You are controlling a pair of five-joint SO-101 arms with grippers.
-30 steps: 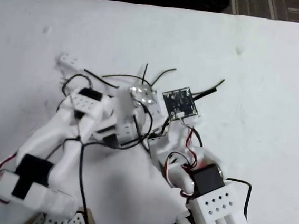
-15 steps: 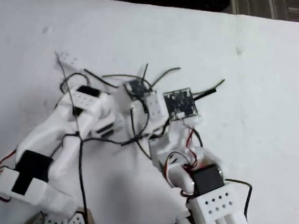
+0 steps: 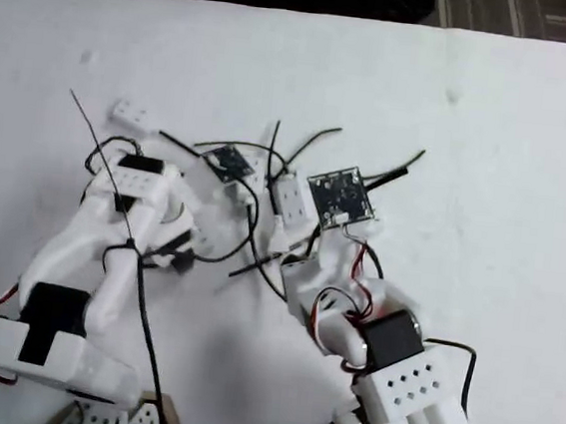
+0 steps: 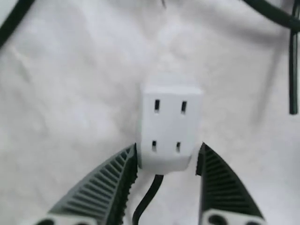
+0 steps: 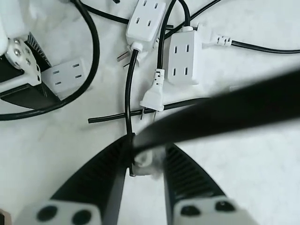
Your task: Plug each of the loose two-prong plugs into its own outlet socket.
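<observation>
Plugs and outlet blocks are shown tangled with black cords near the middle of the table (image 3: 490, 142). An outlet block (image 4: 171, 126) with 2 pairs of slots is held at its cord end by the left gripper (image 4: 168, 157). The jaws are closed to the block's width against its 2 sides, and the slotted face is turned toward the wrist camera.

The right gripper (image 5: 146, 157) is closed almost fully on a small white body (image 5: 143, 160), toward which a black cord (image 5: 128, 93) runs. This body is judged to be a plug, though its prongs are hidden. A loose plug (image 5: 152, 96) lies on the table just ahead of this gripper with its prongs bared. It is just beside the nearer free block (image 5: 183, 56) and near the farther free block (image 5: 145, 16).

The step in hand is judged to be pairing: 1 socket and 1 plug are gripped, apart and unmated, and no plug is seen seated. For the next move, the prongs must be turned to face 1 slot pair, lined up squarely, and pushed straight in while the left grip resists. Snagging by the crossed cords is to be expected.
</observation>
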